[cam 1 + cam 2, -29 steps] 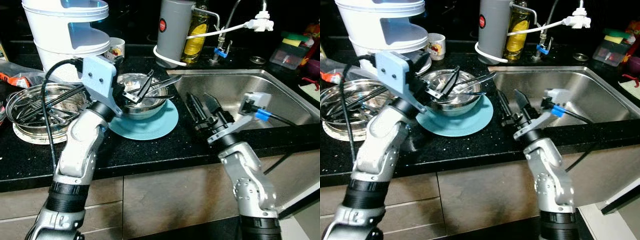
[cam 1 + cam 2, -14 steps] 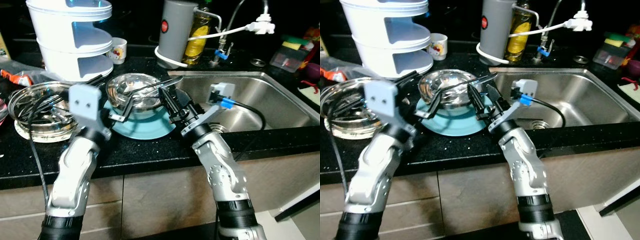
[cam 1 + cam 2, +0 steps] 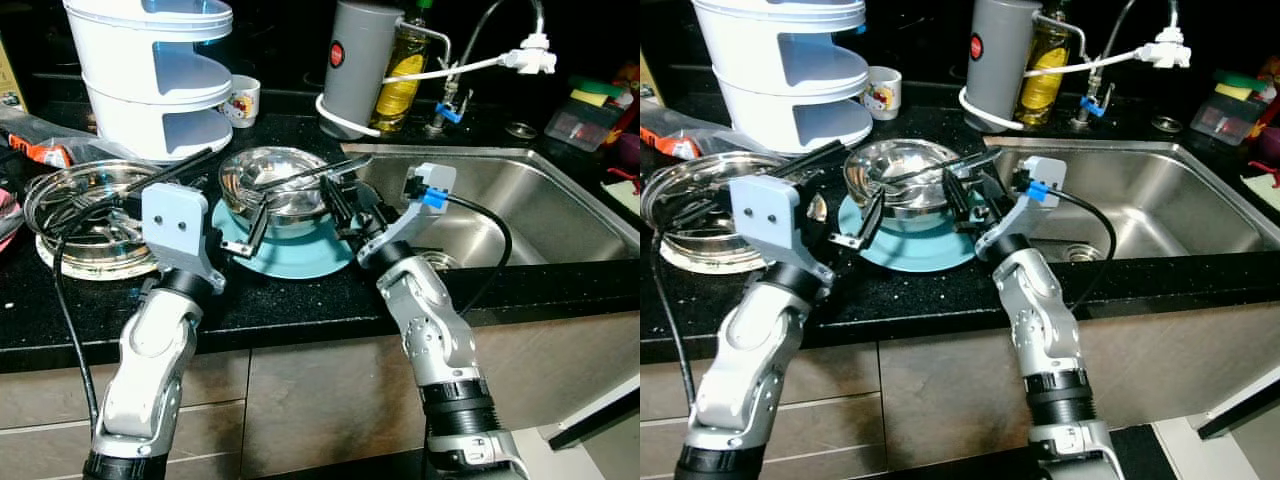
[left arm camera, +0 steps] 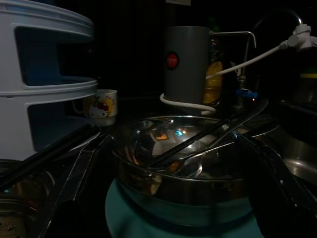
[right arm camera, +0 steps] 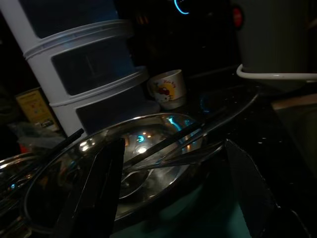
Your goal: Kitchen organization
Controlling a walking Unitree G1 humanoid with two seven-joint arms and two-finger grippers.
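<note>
Spanning the width of the scene, a black speckled countertop (image 3: 300, 300) carries everything, with a stainless sink (image 3: 520, 200) sunk into it on the robot's right. At the back left stands a tall white tiered container (image 3: 155, 75), and just beside it a small white mug (image 3: 243, 100) with a cartoon print. Further right along the back are a grey cylindrical appliance (image 3: 358, 60) with a white cord looped round its base, a bottle of yellow liquid (image 3: 405, 70) behind it, and the tap (image 3: 480, 50).

On the left of the counter lies a wide shallow steel dish (image 3: 80, 205) with dark utensils in it. Near the middle, a teal plate (image 3: 290, 250) lies flat on the counter, and a steel bowl (image 3: 270, 180) sits on it. Inside the bowl are a spoon (image 4: 190, 166) and long chopsticks (image 3: 315, 172) that lean over its rim toward the sink.

Both arms reach to this stack from the counter's front edge. The left gripper (image 3: 235, 215) is at the near left side of the bowl, its two black fingers spread apart and holding nothing; one finger (image 3: 258, 213) lies over the plate's edge just beside the bowl wall. The right gripper (image 3: 345, 205) is at the bowl's right side, fingers likewise spread wide and empty, between the bowl and the sink rim. From the left wrist view the bowl sits framed between that gripper's parted fingers, and from the right one only its right part does, with no clear contact to be made out.
</note>
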